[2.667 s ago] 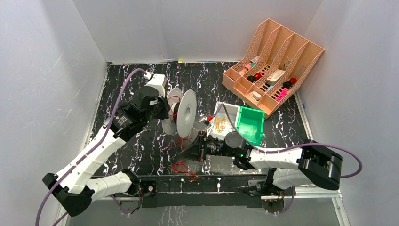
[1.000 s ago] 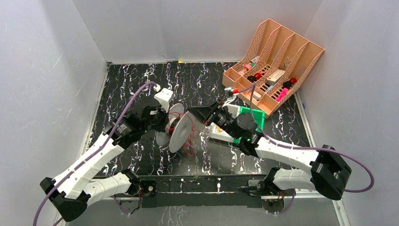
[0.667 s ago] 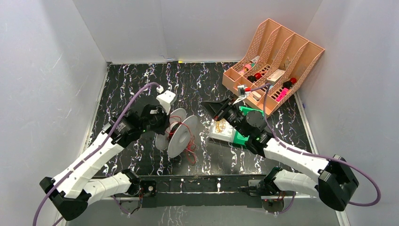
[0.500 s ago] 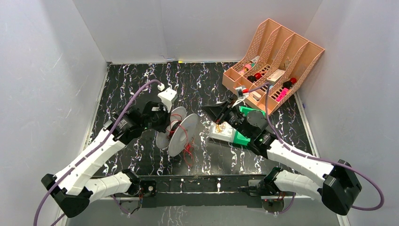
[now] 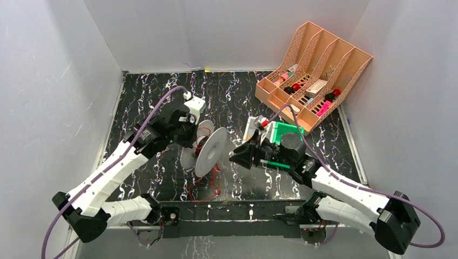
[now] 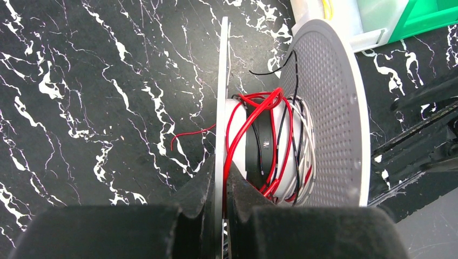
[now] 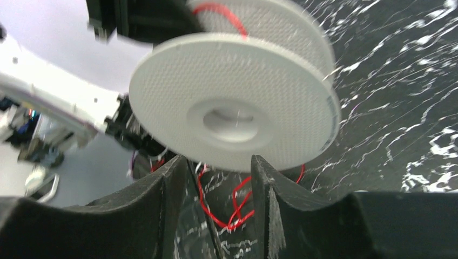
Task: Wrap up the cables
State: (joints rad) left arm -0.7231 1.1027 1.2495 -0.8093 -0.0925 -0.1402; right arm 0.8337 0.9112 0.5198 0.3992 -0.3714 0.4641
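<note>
One spool (image 5: pixel 211 150) is carrying red and black cables (image 6: pixel 259 102) (core half hidden); left gripper (image 6: pixel 220 181) is clamping its flange, right gripper (image 7: pixel 219 161) is gaping beside the spool.

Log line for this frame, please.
task: wrap cables | left pincer: shut on spool flange | right pincer: open, facing spool | red cable: partly wound, loose tail trailing off spool

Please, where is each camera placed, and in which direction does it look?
Top external: above and behind the bases, looking down at the table; both arms show.
Left wrist: on the left arm, looking along the left gripper, shut on the spool.
Right wrist: on the right arm, facing the spool's flat side past the open right gripper.
All share the spool and red cable.
</note>
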